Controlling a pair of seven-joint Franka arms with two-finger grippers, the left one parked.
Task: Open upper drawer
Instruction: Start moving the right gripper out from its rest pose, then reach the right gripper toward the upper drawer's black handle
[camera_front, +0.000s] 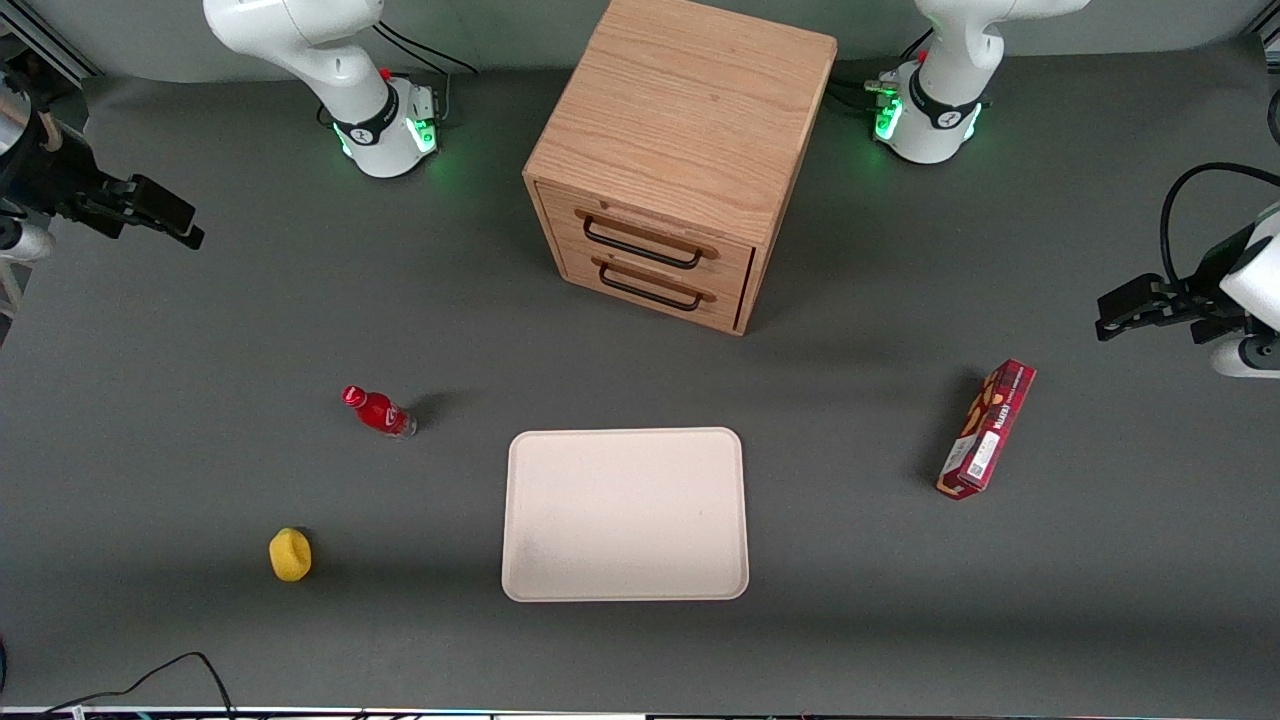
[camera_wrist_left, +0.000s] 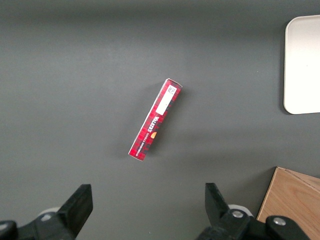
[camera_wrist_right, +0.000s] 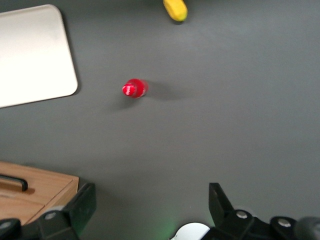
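Dark grey matte tabletop (camera_front: 200, 330) fills the frame; pale strip along upper edge; green glow at upper left and upper right.

a red bottle (camera_front: 379, 411) stands near a white tray (camera_front: 625, 514). a yellow fruit (camera_front: 290, 554) lies nearer the front camera. a red box (camera_front: 986, 429) lies toward the parked arm's end.

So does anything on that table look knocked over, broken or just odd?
Nothing stands out. Both light oak drawers are shut, the red bottle stands upright, and the beige tray holds nothing. The open gripper hangs high near the working arm's end of the table.
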